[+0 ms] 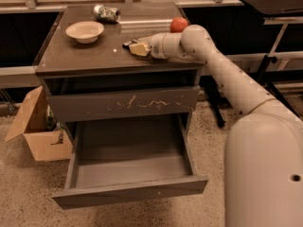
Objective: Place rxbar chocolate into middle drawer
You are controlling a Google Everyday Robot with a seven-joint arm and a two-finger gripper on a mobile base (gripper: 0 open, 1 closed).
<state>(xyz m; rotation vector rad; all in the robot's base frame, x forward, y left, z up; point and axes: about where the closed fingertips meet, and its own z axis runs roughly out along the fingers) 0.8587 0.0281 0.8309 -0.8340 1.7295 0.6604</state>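
The rxbar chocolate [127, 44] is a small dark bar lying on the cabinet top, and only its left end shows. My gripper [138, 48] is low over the cabinet top, right at the bar and covering most of it, with the arm reaching in from the right. The middle drawer [128, 191] is pulled open below, with a smooth grey front and nothing in its plain grey box.
On the cabinet top [80, 56] stand a pale bowl [85, 31], a silver can [106, 13] lying at the back, and a red apple [178, 24] behind my wrist. The scratched drawer front [123, 104] above is shut. A cardboard box [40, 129] sits on the floor at the left.
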